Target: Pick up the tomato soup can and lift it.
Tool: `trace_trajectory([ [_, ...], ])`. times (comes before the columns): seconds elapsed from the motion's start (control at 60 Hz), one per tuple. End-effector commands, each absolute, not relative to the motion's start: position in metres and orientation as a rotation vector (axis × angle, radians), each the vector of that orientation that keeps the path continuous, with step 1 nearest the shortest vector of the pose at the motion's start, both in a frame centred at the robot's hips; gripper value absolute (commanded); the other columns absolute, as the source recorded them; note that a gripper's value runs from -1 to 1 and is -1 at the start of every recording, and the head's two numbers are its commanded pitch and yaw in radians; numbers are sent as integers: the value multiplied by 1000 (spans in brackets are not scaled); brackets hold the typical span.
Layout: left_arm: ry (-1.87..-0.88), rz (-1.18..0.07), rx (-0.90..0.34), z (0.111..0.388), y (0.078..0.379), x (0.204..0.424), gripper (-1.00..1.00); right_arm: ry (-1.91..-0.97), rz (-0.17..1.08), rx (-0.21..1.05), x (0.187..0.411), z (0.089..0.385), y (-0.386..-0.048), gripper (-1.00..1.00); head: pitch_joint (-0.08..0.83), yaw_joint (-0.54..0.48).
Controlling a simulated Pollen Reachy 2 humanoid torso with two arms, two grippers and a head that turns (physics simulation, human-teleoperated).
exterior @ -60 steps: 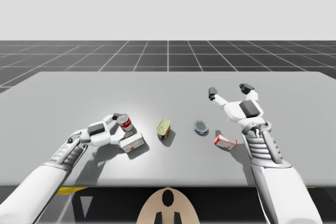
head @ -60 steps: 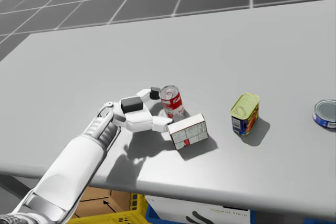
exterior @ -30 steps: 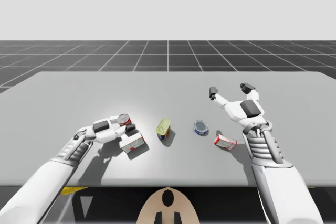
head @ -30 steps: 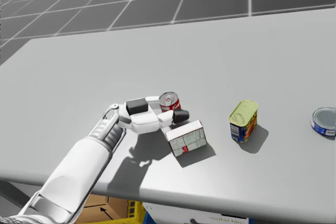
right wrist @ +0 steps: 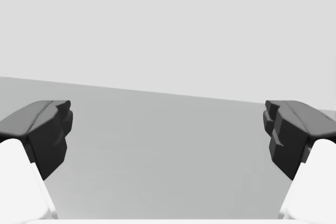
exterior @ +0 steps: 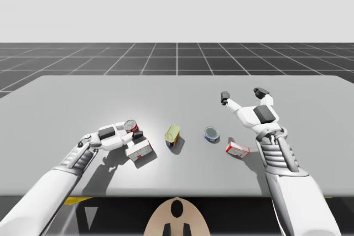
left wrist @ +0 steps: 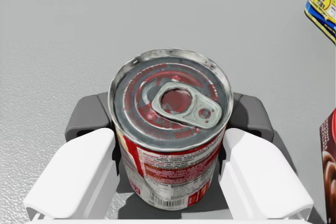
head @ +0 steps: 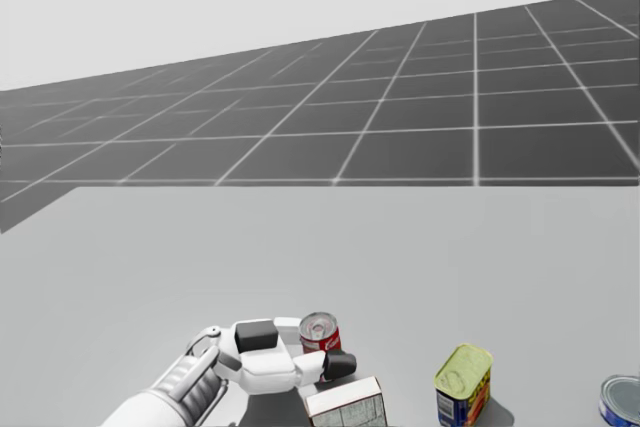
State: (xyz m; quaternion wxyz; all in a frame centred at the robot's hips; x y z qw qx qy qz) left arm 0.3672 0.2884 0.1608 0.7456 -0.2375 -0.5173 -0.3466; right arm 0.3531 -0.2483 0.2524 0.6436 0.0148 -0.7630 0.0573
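Standing upright between the fingers (left wrist: 73, 177) of my left gripper (exterior: 131, 129), the red tomato soup can (left wrist: 173, 103) is clamped from both sides by the dark pads (left wrist: 86, 119).

High camera first: it sits above the near edge of the table (exterior: 177, 89), tilted down and facing far, wide enough for the whole tabletop and both my arms. My head camera faces far too, closer in and aimed high. What it shares with the high view is the near-left patch: red soup can (head: 320, 332), white box (head: 347, 407), yellow tin (head: 462, 382). Left wrist camera: very close, looking along my left gripper (left wrist: 170, 121) onto that can's lid. Right wrist camera: low, looking past my right gripper (right wrist: 168, 135) across the tabletop, facing far.
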Motion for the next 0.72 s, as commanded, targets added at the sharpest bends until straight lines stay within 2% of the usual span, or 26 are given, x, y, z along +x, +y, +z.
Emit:
trace_trajectory([
  [0.017,-1144,-765,-493,166,287,367,1000,-1733,129,37,353,253,-250,-1000,273,328],
  [0.167,-1212,-774,-449,202,292,369,1000,-1725,137,54,354,252,-250,-1000,269,324],
  [0.417,-1343,-766,-385,268,303,368,1000,-1736,227,85,353,250,-252,-1000,263,325],
  [0.533,-1428,-791,-341,316,298,362,1000,-1732,255,88,353,248,-251,-1000,262,320],
  [0.717,-1571,-817,-293,374,285,349,1000,-1706,296,95,353,245,-250,-1000,256,317],
])
